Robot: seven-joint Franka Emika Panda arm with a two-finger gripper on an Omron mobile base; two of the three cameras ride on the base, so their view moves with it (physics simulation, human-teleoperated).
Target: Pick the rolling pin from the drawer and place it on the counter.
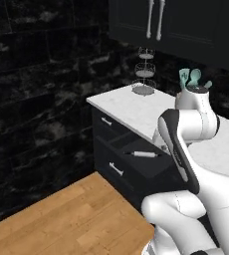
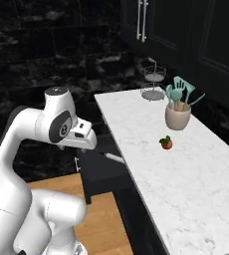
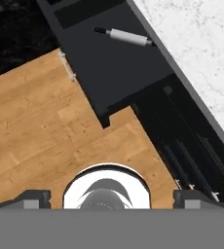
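Rolling pin (image 1: 142, 154) (image 3: 124, 37) (image 2: 114, 158): we find it lying flat inside the open drawer (image 1: 136, 162) (image 3: 109, 63), near the back, its white barrel close to the counter's edge. Drawer: pulled out over the wooden floor (image 1: 66, 214) (image 3: 46, 136), small silver handle (image 1: 116, 169) (image 3: 67, 65) on its front. Counter (image 1: 131, 107) (image 2: 186, 169) (image 3: 201, 63): white marble, directly above the drawer. On it we list a crock of teal spatulas (image 2: 178, 108) (image 1: 193, 79), a small orange fruit (image 2: 166, 143) and a tiered wire stand (image 2: 153, 82) (image 1: 145, 73). Gripper (image 3: 112, 200): well above the floor and apart from the pin, fingers spread wide, holding nothing.
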